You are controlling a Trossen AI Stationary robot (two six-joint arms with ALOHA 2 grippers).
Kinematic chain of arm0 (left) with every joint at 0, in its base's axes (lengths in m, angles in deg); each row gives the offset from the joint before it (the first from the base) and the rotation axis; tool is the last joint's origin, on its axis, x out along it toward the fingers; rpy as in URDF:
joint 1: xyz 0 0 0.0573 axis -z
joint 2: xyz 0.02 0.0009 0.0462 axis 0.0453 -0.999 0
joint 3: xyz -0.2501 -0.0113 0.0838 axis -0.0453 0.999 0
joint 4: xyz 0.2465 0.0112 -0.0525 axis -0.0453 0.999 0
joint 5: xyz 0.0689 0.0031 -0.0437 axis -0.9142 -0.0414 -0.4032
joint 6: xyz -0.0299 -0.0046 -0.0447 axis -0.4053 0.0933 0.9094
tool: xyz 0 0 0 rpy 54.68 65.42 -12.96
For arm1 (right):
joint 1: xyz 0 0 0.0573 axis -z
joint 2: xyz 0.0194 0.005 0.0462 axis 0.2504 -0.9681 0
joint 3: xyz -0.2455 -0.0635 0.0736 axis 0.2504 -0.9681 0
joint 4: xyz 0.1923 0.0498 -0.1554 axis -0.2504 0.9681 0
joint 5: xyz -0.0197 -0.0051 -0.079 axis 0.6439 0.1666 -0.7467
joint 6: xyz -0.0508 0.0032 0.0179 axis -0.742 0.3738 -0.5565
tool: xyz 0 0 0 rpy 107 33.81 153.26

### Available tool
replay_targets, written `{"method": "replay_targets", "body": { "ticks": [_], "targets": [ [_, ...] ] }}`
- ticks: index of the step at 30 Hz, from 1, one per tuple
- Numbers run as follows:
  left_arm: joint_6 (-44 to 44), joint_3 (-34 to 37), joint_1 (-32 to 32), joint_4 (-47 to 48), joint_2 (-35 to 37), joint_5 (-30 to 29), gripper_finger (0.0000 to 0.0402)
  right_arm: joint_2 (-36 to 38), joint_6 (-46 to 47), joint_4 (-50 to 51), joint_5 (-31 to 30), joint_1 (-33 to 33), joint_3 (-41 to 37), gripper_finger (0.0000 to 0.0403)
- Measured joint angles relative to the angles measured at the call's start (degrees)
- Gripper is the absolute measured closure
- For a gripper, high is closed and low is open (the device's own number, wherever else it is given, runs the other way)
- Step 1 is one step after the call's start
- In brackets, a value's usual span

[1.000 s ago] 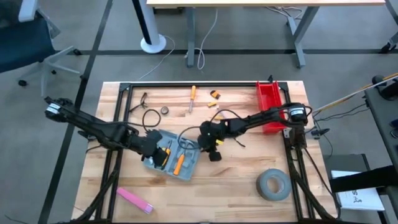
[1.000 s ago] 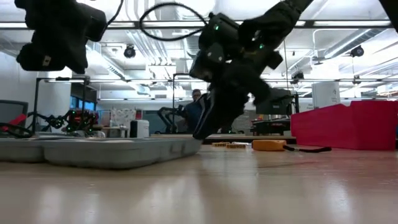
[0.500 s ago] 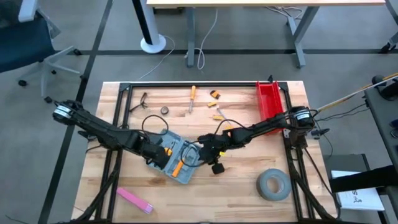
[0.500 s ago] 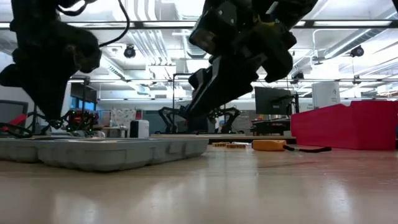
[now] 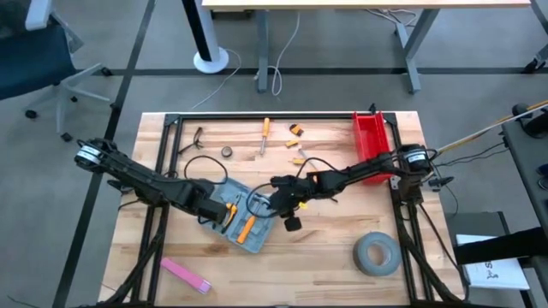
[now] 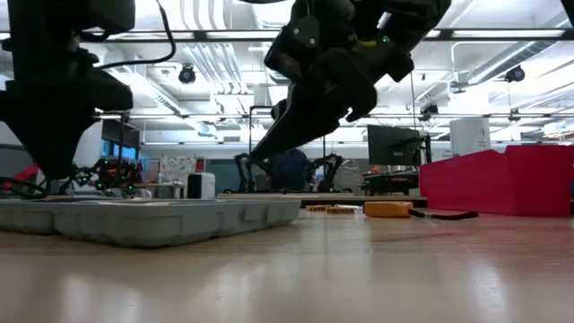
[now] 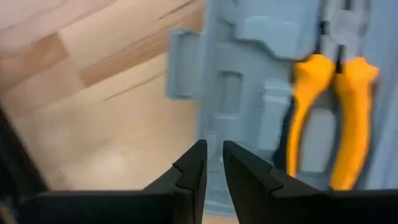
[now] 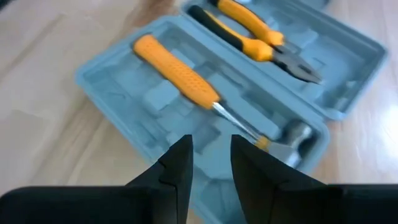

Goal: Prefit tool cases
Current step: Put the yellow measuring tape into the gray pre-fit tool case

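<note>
Here we see the case (image 5: 241, 218) lying open and flat on the surface (image 5: 325, 257), left of centre, its long axis running diagonally from upper left to lower right in the high view. Inside it lie pliers (image 8: 255, 34) and an orange-handled hammer (image 8: 186, 78). Our left pincer (image 7: 210, 165) hangs over the case's left edge, nearly clenched on nothing. Our right pincer (image 8: 210, 155) hovers above its right end, slightly parted, grasping nothing.
</note>
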Motion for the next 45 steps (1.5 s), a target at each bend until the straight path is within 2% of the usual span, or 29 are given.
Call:
{"method": "replay_targets", "body": {
  "ticks": [10, 19, 23, 30, 37, 45],
  "targets": [
    [1.89, 0.0, 0.0, 1.01, 0.2, 3.08, 0.0343, 0.0, 0.09, 6.02, -0.01, 0.87, -0.57, 0.0331],
    [1.95, 0.36, -0.03, 4.62, -0.76, 0.41, 0.0343, 0.0, 1.58, 8.81, 0.09, 0.47, -1.55, 0.0346],
    [1.85, 1.83, -0.35, 4.77, -2.4, 1.23, 0.0343, 1.15, 2.01, 11.0, 1.06, 0.11, -1.6, 0.0347],
    [0.92, 2.02, -0.37, 2.42, -5.49, 1.85, 0.0343, 9.1, 2.05, 12.27, 1.58, -0.34, -4.27, 0.0334],
    [-0.98, 1.96, -0.44, -5.81, -8.09, 3.7, 0.0343, 19.27, 2.34, 13.75, 1.31, -0.3, -9.05, 0.0325],
    [-0.32, 1.84, -0.52, -16.97, -8.48, 4.72, 0.0343, 26.71, 2.55, 15.92, -4.78, -0.12, -15.2, 0.0336]
  ]
}}
